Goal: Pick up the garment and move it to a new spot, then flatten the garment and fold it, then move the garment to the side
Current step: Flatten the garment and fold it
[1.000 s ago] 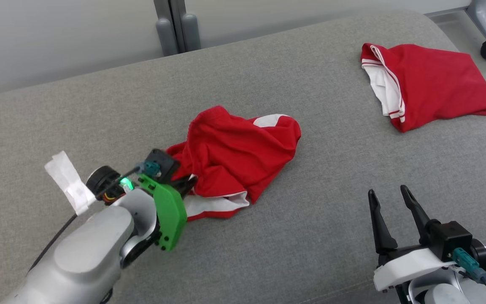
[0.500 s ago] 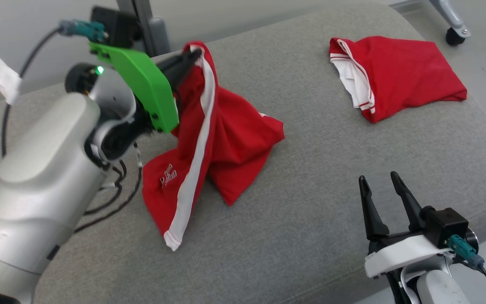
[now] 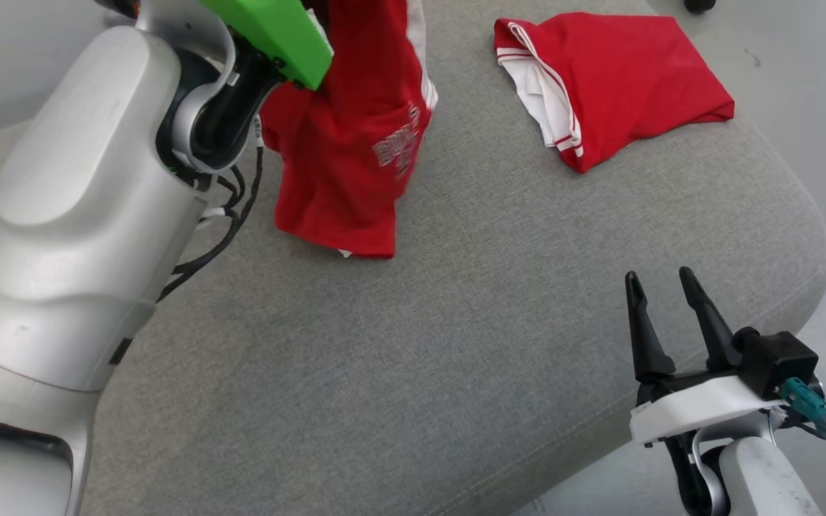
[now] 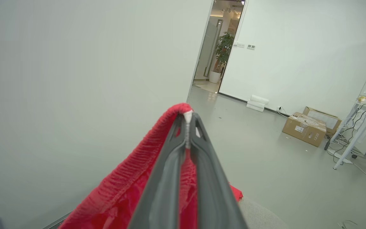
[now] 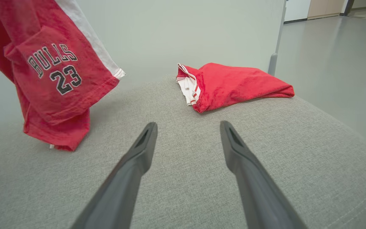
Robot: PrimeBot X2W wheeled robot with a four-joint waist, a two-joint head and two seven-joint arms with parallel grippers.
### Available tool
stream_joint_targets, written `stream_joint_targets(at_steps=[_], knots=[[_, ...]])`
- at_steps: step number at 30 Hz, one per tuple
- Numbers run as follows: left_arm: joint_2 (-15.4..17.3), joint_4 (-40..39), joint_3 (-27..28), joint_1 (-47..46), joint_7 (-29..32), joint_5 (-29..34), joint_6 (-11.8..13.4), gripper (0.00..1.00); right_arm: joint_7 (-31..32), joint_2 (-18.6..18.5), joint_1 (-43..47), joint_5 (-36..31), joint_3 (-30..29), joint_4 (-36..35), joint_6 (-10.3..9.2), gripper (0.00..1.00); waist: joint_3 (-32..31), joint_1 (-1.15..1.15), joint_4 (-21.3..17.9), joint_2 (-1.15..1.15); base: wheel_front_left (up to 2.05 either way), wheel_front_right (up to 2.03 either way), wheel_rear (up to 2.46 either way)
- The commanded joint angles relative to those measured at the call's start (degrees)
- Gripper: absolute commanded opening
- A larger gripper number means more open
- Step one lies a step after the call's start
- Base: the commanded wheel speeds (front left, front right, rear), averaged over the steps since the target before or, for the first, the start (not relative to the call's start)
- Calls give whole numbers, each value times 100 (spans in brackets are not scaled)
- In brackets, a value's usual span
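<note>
The garment (image 3: 345, 136) is a pair of red shorts with a white side stripe and "BULLS 23" lettering (image 5: 54, 65). It hangs from my raised left arm, its lower hem touching the grey cushion (image 3: 413, 373). In the left wrist view my left gripper (image 4: 187, 117) is shut on a fold of the red and white cloth (image 4: 132, 187). My right gripper (image 3: 660, 283) stands open at the lower right above the cushion, nothing between its fingers (image 5: 138, 159).
A second red garment (image 3: 621, 79) with white trim lies folded at the cushion's far right corner (image 5: 233, 84). The cushion's rounded edge drops off to the right. Beyond it are a pale wall, a cardboard box (image 4: 310, 128) and a desk leg.
My left arm has risen and lifted the shorts off the cushion until they hang with only the hem touching. The head camera has shifted too. The right gripper has stayed open.
</note>
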Motion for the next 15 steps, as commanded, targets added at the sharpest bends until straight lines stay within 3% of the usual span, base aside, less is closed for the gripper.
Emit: stream_joint_targets(at_steps=[1, 5, 8, 15], knots=[[16, -91, -20, 102, -100, -8, -88, 0, 2, -6, -26, -5, -33, -9, -9, 100, 38, 0, 27, 0, 0, 0, 0], [86, -593, -157, 611, -427, -61, -262, 0, 2, -8, 80, -101, -128, 31, -9, 100, -48, 0, 237, 0, 0, 0, 0], [342, -1169, -423, 1324, -632, -7, -332, 0, 2, -7, 167, -180, -179, 64, -9, 100, -175, 0, 464, 0, 0, 0, 0], [1113, -2311, -864, 3624, -1209, -134, -194, 0, 2, -9, 401, -456, -348, 121, -9, 100, -475, 0, 1027, 0, 0, 0, 0]])
